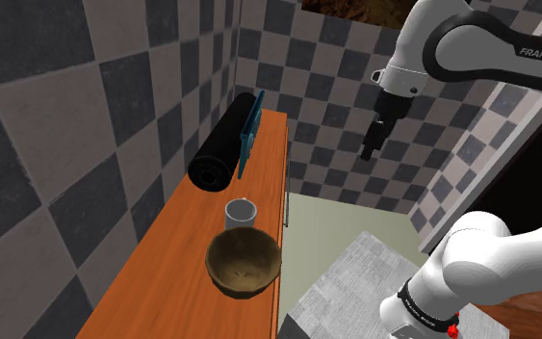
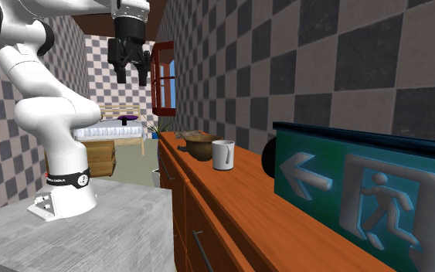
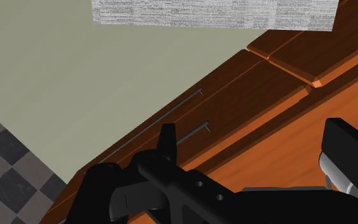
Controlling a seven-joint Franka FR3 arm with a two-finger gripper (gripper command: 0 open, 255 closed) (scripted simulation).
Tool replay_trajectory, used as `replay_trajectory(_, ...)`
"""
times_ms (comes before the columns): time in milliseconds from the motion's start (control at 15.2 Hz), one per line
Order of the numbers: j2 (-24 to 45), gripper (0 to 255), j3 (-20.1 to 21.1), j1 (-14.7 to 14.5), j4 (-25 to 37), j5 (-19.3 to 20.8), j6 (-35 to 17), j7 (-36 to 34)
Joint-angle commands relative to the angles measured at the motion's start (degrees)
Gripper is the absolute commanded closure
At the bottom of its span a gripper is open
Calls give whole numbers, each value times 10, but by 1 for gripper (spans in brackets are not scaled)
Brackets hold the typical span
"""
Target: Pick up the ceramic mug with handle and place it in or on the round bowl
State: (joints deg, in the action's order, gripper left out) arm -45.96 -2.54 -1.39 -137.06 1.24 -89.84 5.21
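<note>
The mug is pale grey-white and stands upright on the wooden counter, just behind the brown round bowl, close to it. In the second exterior view the mug is white with its handle turned toward the camera, and the bowl lies beyond it. My black gripper hangs high in the air, off the counter's edge toward the shoulder view's right, well away from mug and bowl. Its fingers stand apart and open with nothing between them. In the wrist view the gripper looks down on the counter's drawer fronts.
A black roll and a teal exit sign lie at the counter's far end by the checkered wall. The sign looms in the second exterior view's foreground. The grey stand sits beside the counter, with pale floor between.
</note>
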Motion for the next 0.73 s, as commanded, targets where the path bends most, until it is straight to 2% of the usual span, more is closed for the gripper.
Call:
replay_trajectory(0, 0, 0, 0, 0, 0, 0, 0, 0)
replay_trajectory(660, 120, 0, 102, -39, -9, -49, -132, -102)
